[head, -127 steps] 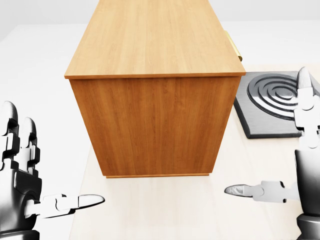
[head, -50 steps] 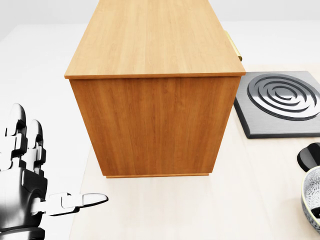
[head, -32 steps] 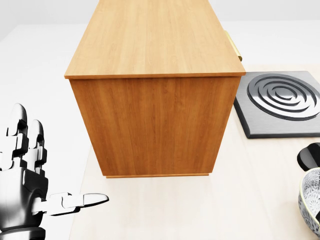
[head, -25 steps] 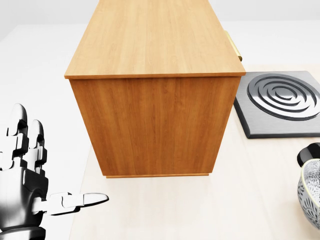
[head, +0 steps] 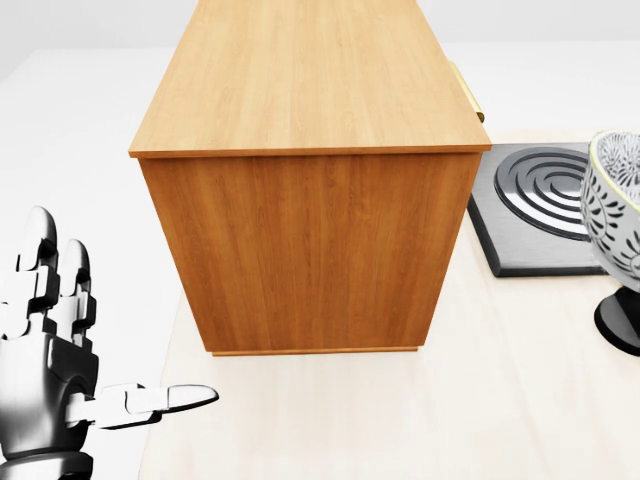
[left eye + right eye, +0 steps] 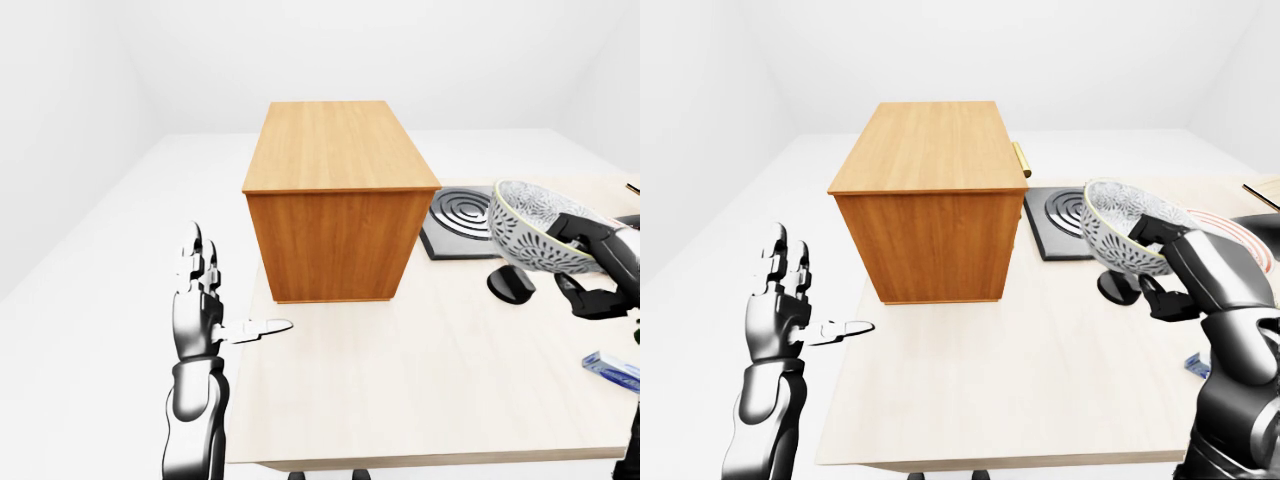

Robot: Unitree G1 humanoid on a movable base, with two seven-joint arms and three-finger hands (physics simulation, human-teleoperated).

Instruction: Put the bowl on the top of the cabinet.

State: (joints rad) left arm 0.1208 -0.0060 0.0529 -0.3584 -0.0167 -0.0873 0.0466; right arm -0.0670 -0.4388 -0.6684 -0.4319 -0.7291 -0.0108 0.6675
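The table [image 6: 420, 390] is presenting a flat, pale wood-grain top with square edges. The cabinet [image 6: 335, 195] is standing on it toward the upper middle of the left-eye view: a plain rectangular box in warm orange-brown wood grain, its top smooth, with a small brass-coloured fitting [image 6: 1020, 160] projecting from its right side. Just beside the cabinet's right side, a dark grey square plate [image 5: 545, 215] with raised concentric metallic rings is lying flat on the table.

The right hand [image 6: 1175, 270] is gripping the bowl [image 6: 1125, 240] by its near rim, fingers [image 6: 1150, 232] curled round the edge, and is holding it tilted in the air to the right of the cabinet, above a small glossy black object [image 6: 512, 287]. The bowl is round and deep, white with a fine dark leaf pattern.

The left hand [image 6: 200, 315], chrome and black jointed segments, is hovering off the table's left edge, fingers spread wide and holding nothing.
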